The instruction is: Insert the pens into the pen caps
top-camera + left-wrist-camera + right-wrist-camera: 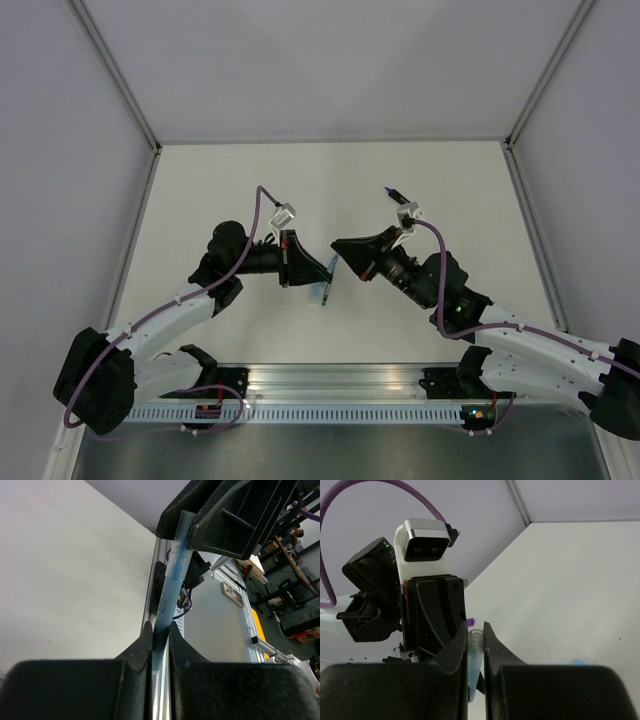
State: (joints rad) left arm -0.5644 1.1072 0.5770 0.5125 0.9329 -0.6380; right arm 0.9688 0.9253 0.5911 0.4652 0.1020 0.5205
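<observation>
A thin blue pen (172,575) is pinched between my left gripper's (159,626) shut jaws and runs up to my right gripper (220,515). My right gripper (476,627) is shut on a clear pale-blue cap (476,640) at the pen's far end; how far the pen sits inside it I cannot tell. In the top view the two grippers, left (322,272) and right (338,247), meet tip to tip above the table's middle, with the pen (326,290) between them. A purple cap (470,622) lies on the table past the left gripper. A dark pen (390,192) lies further back.
A pale-blue object (577,661) lies on the white table, mostly hidden behind my right finger. Grey walls close in the table (450,170) at the back and both sides. A metal rail (340,385) with the arm bases runs along the near edge.
</observation>
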